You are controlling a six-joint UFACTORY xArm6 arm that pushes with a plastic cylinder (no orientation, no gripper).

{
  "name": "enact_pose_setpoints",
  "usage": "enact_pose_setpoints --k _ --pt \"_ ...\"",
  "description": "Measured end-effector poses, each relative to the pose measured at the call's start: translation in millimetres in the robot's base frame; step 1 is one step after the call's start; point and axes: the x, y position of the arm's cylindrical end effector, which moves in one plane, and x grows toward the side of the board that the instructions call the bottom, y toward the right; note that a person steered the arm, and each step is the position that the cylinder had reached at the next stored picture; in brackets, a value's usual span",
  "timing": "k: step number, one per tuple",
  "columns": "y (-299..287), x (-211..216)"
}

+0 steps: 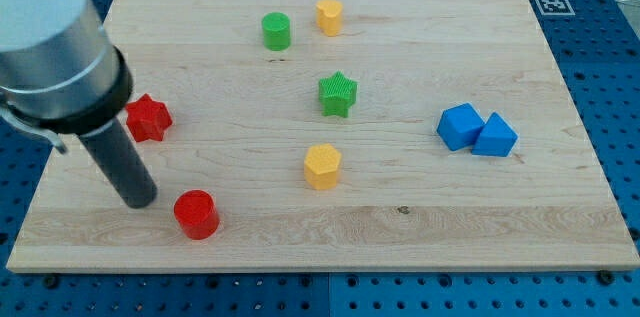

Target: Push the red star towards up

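The tool's tip [138, 200] is resting on the counter [420, 227] near the left edge; being a bare rod, it has no jaws to open or close and is gripping nothing. It is sitting below the red star [148, 117] and just left of the red cylinder [196, 214], touching neither as far as can be told. The star is lying close to the left edge, about halfway up, in full view beside the rod. The arm appears to be lining up, with the push not yet begun. The next move is calling for the tip to centre beneath the star and drive towards the top edge, keeping contact square so the star is not sliding off sideways.
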Motion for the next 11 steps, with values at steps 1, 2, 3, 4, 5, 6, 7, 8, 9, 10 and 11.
enact_pose_setpoints --k 1,2,3,4,5,6,7,8,9,10,11 --pt "-13.9 -34.4" --pt "-22.1 -76.4" --pt "-23.7 -121.7" --pt "-24.0 -163.6" --pt "-24.0 -153.1" --pt "-24.0 -100.4" --pt "-14.7 -77.8" --pt "8.0 -97.9" --pt "6.3 -141.9" --pt "2.5 -176.8" --pt "2.5 -177.3"
